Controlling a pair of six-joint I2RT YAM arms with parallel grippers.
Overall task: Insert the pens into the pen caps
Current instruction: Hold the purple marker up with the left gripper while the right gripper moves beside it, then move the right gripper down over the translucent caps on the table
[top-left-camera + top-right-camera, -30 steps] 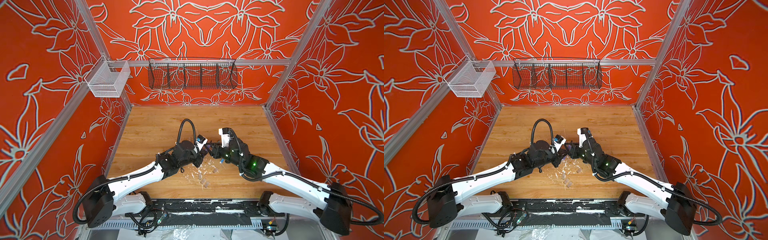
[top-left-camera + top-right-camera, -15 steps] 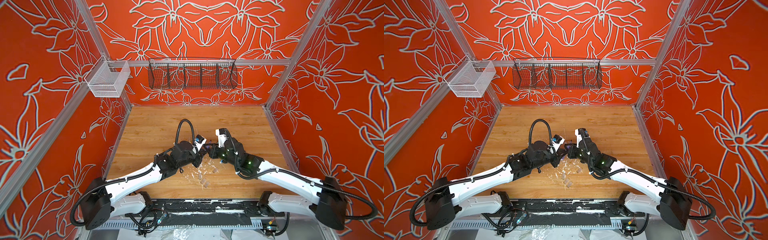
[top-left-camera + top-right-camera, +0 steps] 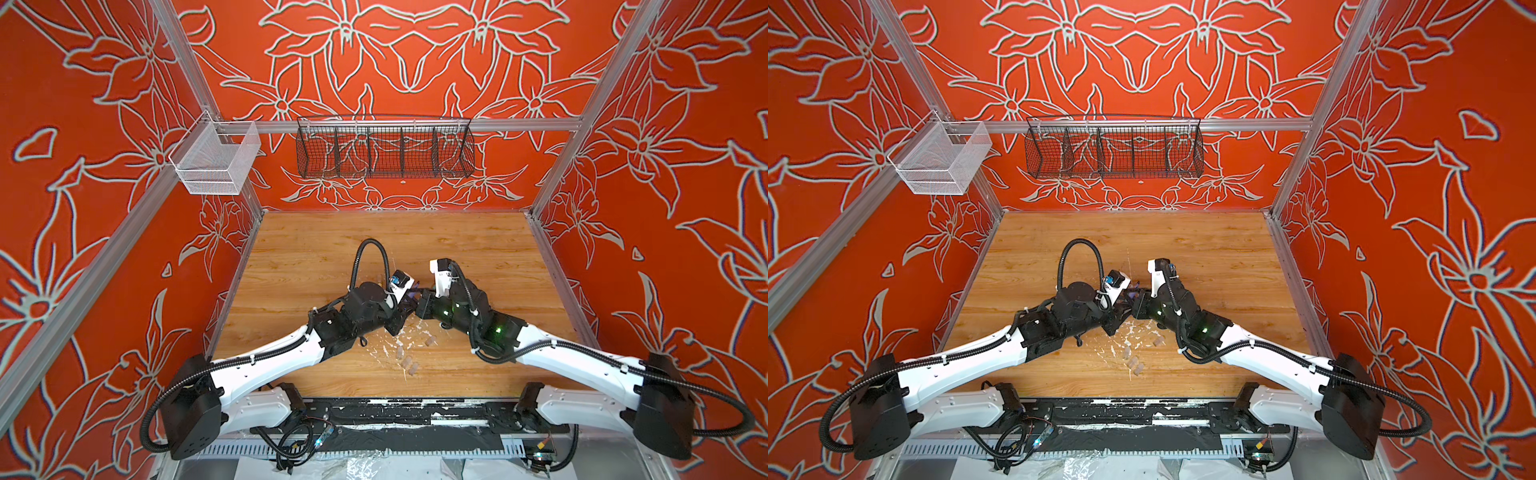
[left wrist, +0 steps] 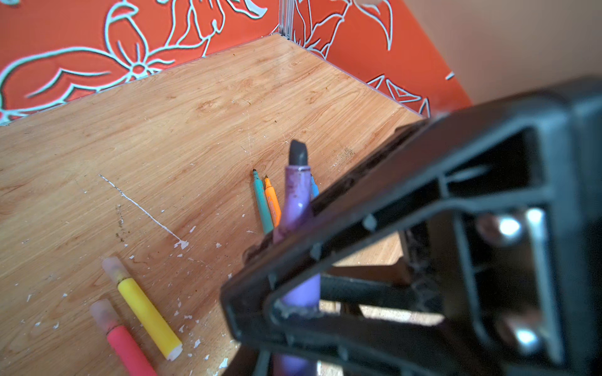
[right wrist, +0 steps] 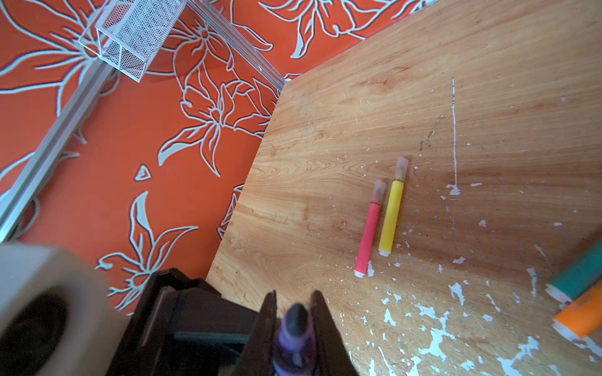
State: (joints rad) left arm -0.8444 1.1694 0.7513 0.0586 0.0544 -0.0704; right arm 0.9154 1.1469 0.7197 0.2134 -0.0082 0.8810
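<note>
Works inside orange flowered walls (image 3: pixel 104 208) over a wooden table (image 3: pixel 374 241), with a black wire basket (image 3: pixel 384 151) on the back rail and a white mesh basket (image 3: pixel 214 160) at the rear left corner. Reaches in from the near edge with the left arm (image 3: pixel 266 361) and the right arm (image 3: pixel 582 365), nose to nose over mid-table in both top views. Pinches the purple pen (image 4: pixel 296 198) in the right gripper (image 5: pixel 294 294), jaws closed hard on the barrel just below the bare dark tip, the whole pen held clear of the wood. Has the left gripper (image 3: pixel 402 318) close against that same pen, yet its jaws stand parted and do not grip the barrel. Has the yellow pen (image 5: pixel 391 216) and pink pen (image 5: pixel 369 237) lying flat on the table, side by side, each with a cloudy pen cap (image 5: pixel 401 167) on its tip. Has the green pen (image 4: pixel 262 205) and orange pen (image 4: pixel 273 203) lying side by side, tips bare, with only a sliver of the blue pen (image 4: pixel 314 190) showing behind the purple one. Has four loose pen caps (image 3: pixel 413 368) scattered toward the near edge, apart from every pen, among white flecks (image 5: pixel 436 338) of debris.
</note>
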